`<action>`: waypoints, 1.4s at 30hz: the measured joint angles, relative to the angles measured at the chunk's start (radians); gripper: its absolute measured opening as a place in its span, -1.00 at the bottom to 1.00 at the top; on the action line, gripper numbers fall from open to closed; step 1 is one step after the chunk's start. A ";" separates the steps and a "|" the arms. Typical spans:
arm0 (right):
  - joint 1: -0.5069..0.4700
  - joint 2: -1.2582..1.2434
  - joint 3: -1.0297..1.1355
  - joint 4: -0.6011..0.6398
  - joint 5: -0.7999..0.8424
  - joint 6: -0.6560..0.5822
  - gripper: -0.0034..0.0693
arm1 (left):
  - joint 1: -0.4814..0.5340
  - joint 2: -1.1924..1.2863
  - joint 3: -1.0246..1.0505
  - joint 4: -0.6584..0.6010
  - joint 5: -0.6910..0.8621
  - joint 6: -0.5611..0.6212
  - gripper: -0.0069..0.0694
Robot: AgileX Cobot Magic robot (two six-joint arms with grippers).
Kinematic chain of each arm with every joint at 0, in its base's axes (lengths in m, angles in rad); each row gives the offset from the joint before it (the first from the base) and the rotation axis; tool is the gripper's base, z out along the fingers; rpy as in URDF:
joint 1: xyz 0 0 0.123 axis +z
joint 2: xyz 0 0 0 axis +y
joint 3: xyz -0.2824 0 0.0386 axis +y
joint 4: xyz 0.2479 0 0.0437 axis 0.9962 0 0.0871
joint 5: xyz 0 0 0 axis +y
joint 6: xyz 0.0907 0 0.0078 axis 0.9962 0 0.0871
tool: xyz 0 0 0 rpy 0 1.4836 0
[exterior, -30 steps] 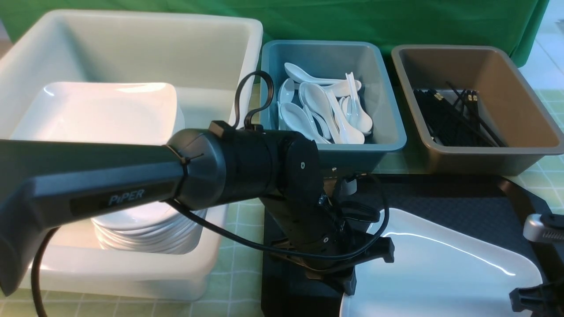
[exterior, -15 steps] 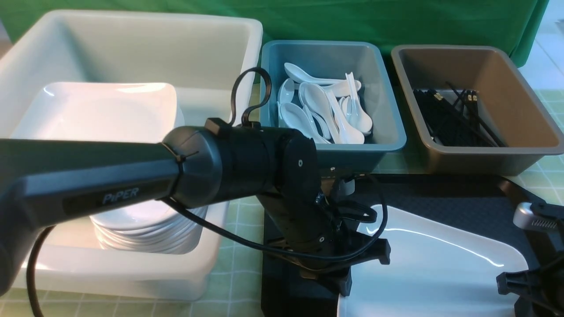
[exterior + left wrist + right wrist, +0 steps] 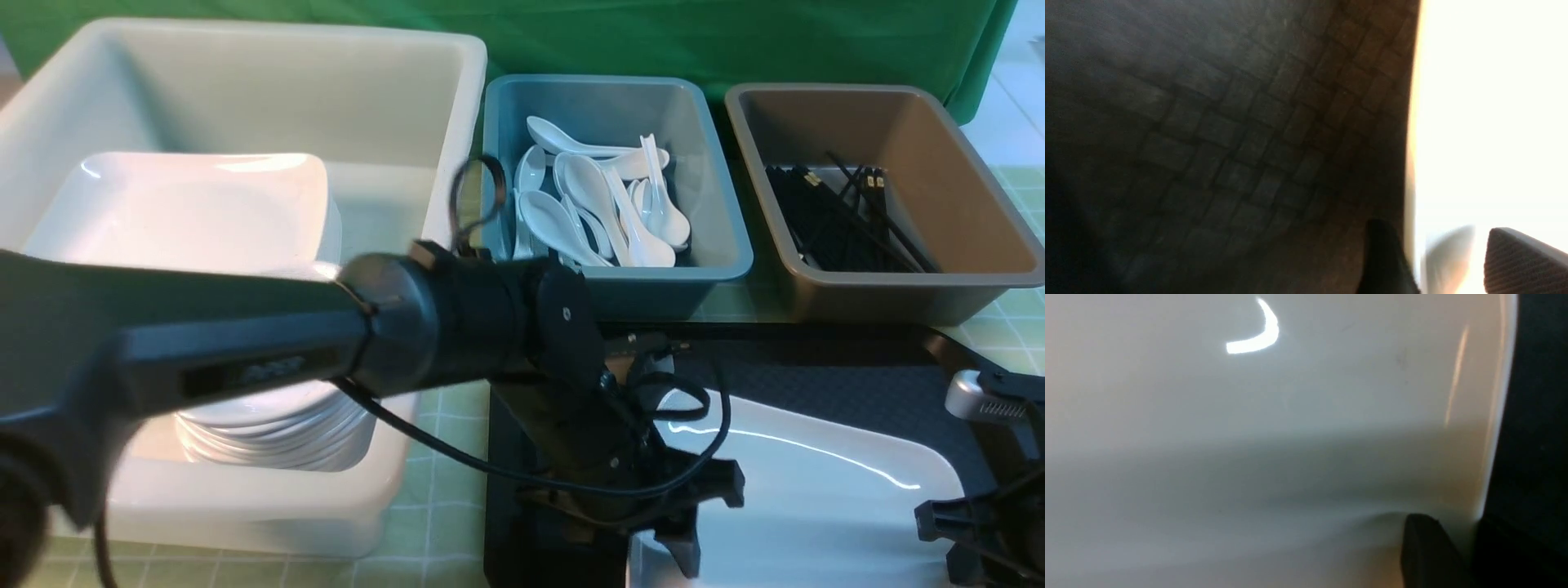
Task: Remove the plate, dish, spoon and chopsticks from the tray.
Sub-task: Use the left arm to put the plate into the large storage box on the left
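The large white plate [image 3: 816, 506] lies on the black tray [image 3: 816, 367] at the front right. My left gripper [image 3: 702, 518] is at the plate's left edge. In the left wrist view its jaws [image 3: 1449, 261] stand apart astride the plate's rim [image 3: 1414, 163], one finger over the tray [image 3: 1208, 143] and one over the plate, so it is open. My right gripper [image 3: 955, 539] is at the plate's right edge. The right wrist view shows it [image 3: 1470, 547] pinching the plate's rim [image 3: 1486, 457], one finger on top and one beneath. No dish, spoon or chopsticks shows on the tray.
A big white tub [image 3: 457, 98] at the left holds a stack of white plates [image 3: 204, 212]. Behind the tray, a teal bin [image 3: 727, 253] holds several white spoons and a brown bin [image 3: 988, 282] holds black chopsticks. My left arm crosses the front of the tub.
My left gripper's jaws have spread apart and the left arm has shifted slightly right. The right gripper has moved left and closed on the rim. The plate's right corner has shifted left.
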 joint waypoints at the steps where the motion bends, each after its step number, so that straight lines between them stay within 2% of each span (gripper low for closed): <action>1: 0.000 0.000 0.000 0.004 -0.001 -0.004 -0.63 | 0.000 0.012 0.000 -0.024 -0.004 0.017 0.01; 5: 0.000 0.000 0.000 -0.004 -0.001 -0.004 -0.63 | 0.005 0.019 0.000 -0.058 -0.003 0.043 -0.16; 7: -0.007 0.001 0.000 -0.020 0.000 -0.003 -0.63 | 0.011 0.016 0.000 -0.094 -0.003 0.043 -0.37; 15: -0.007 -0.004 -0.005 -0.041 0.041 -0.014 -0.63 | 0.014 -0.008 0.000 -0.103 0.002 0.043 -0.46; 17: -0.007 -0.025 -0.022 -0.051 0.104 -0.037 -0.60 | 0.014 -0.037 0.000 -0.094 0.001 0.048 -0.57; 20: -0.002 -0.088 -0.063 -0.025 0.191 -0.067 -0.41 | 0.007 -0.085 -0.001 -0.089 -0.015 0.052 -0.68; 21: -0.002 -0.093 -0.071 -0.020 0.194 -0.070 -0.39 | 0.006 -0.087 -0.001 -0.089 -0.017 0.052 -0.68; 23: 0.002 -0.169 -0.118 -0.010 0.232 -0.094 -0.21 | 0.002 -0.115 -0.001 -0.075 -0.019 0.053 -0.73; 26: 0.002 -0.257 -0.178 -0.009 0.270 -0.118 -0.14 | 0.003 -0.134 -0.001 -0.057 -0.019 0.053 -0.74; 36: 0.003 -0.537 -0.304 -0.028 0.297 -0.139 -0.11 | 0.012 -0.206 0.000 -0.060 -0.021 0.056 -0.76; 42: 0.003 -0.618 -0.312 -0.050 0.324 -0.141 -0.11 | 0.065 -0.281 0.000 -0.106 -0.016 0.072 -0.76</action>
